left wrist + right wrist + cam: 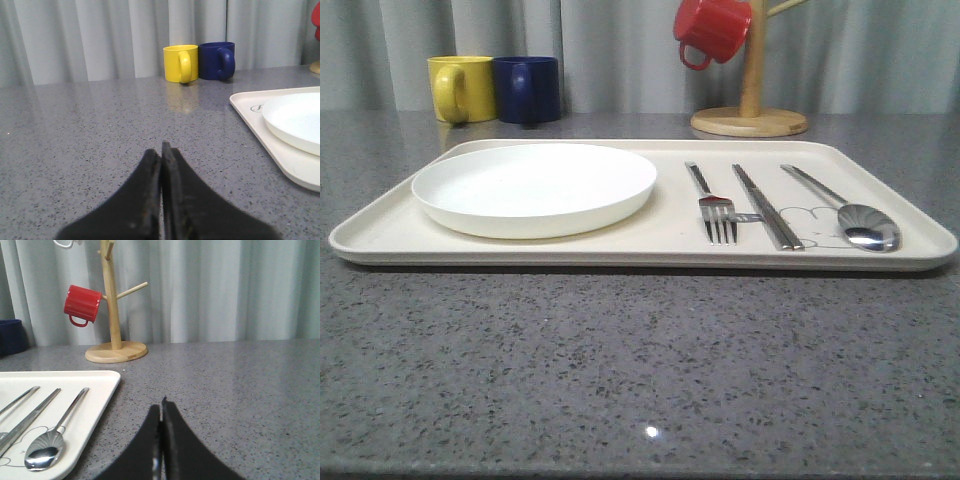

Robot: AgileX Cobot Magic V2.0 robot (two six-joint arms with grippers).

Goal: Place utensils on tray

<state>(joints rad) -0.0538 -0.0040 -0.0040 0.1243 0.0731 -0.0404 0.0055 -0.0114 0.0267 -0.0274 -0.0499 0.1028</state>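
Since all three utensils are seen lying on the tray [380,235], the placing step is judged complete, with nothing left on the bench [640,370] to be picked up. At the far left, a yellow mug [460,88] and a blue mug [528,89] are set side by side, touching, beyond the tray. On the tray's left half a white plate [534,187] is carried. To its right the fork [712,205] is laid with its tines toward the near edge, the chopsticks [766,206] just beside it, and the spoon [844,211] furthest right with its bowl nearest; the three are roughly parallel and apart, though something thin seems to bridge fork and chopsticks and cannot be made out. Behind the tray's right end a wooden stand [751,105] is placed, with a red mug [710,30] hung on it.

The left gripper [161,150] is held low over bare bench left of the tray, its fingers pressed together on nothing. The right gripper [161,407] is likewise closed and empty, over bare bench right of the tray. No further grasp is thought to be called for; at most, the arms would be kept clear of the tray.
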